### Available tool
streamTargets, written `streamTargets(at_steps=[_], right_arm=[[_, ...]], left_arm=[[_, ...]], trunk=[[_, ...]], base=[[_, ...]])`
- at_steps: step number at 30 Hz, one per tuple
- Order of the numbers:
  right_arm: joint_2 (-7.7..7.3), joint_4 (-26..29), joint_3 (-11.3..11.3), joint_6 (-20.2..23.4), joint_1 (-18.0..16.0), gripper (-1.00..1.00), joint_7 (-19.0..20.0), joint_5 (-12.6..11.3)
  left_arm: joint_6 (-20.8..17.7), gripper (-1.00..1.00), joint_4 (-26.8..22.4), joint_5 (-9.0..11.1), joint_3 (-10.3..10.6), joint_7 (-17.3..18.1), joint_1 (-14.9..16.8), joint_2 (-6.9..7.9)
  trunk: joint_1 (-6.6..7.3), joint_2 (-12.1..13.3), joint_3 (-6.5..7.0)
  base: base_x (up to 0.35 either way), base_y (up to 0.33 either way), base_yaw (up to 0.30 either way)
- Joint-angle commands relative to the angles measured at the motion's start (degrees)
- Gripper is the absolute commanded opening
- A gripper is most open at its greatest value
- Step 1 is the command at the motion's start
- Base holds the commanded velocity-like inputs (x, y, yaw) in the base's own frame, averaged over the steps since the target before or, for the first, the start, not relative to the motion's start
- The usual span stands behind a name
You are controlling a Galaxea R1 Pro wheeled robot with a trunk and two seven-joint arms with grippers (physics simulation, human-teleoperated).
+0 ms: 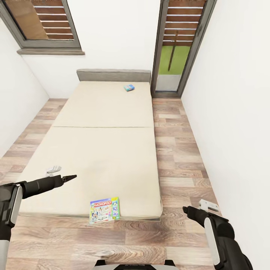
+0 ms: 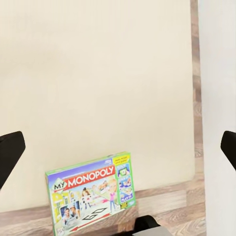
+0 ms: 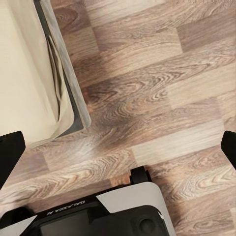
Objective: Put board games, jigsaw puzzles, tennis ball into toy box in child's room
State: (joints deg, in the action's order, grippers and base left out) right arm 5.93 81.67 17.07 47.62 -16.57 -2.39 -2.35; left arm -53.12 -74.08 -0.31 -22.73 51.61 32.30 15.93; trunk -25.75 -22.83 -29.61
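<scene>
Two board games lie on the bed (image 1: 101, 150). A green-edged Monopoly box (image 1: 104, 210) (image 2: 91, 196) rests at the mattress's near edge, slightly overhanging it. A small blue box (image 1: 129, 87) sits far off by the grey headboard. My left gripper (image 1: 63, 173) (image 2: 118, 152) hovers open over the mattress's near left part, up and left of the Monopoly box and apart from it. My right gripper (image 1: 198, 207) (image 3: 118, 147) is open and empty above the floor, right of the bed's near corner (image 3: 54, 98). The table, toy box, jigsaw puzzles and tennis ball are out of view.
White walls close in on both sides. A wood plank floor strip (image 1: 180, 150) runs along the bed's right side to a tall dark-framed window (image 1: 180, 48). My own base (image 3: 98, 214) stands just before the bed's foot.
</scene>
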Motion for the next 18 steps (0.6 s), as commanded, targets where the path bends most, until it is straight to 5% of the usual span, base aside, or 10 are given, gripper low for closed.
streamTargets(at_steps=[1,18], right_arm=[[0.04,0.07,0.06,0.24,-0.04,1.00,-0.25,-0.27],[0.07,-0.09,-0.01,0.28,-0.04,1.00,-0.25,-0.36]], left_arm=[[-0.42,1.00,-0.02,-0.05,-0.06,0.25,0.05,-0.01],[-0.40,1.00,-0.02,-0.04,0.27,0.10,0.05,-0.08]], trunk=[[-0.03,-0.09,0.02],[-0.03,-0.09,1.61]], base=[[0.000,0.000,0.000],[0.000,0.000,0.000]])
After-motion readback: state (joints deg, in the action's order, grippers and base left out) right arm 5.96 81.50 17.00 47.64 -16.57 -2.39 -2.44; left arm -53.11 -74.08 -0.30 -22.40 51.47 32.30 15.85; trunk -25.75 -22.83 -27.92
